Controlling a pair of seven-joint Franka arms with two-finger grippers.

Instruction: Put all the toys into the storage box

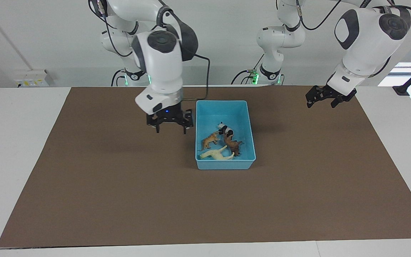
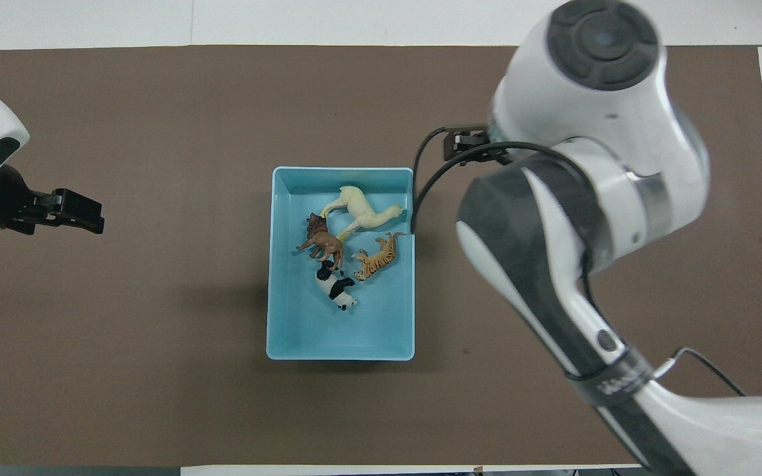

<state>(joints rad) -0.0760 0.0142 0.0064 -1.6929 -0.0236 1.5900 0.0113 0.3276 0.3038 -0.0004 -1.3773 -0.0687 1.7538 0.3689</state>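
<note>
Hanging wide open and empty, right claw [image 1: 170, 129] beside storage box [image 1: 249, 121].

Light blue storage box [image 1: 226, 107]; cream llama [image 1: 215, 154], orange black-striped tiger [image 1: 209, 139], black-and-white panda [image 1: 225, 130], brown lion [image 1: 233, 146]; brown mat [image 1: 120, 185].

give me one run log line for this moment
toys: all four in storage box | right gripper: open, empty, over mat | left gripper: open, waiting

A white table [image 1: 20, 142] under a brown mat [image 1: 120, 200] stands against a plain white wall [image 1: 48, 35].
</note>
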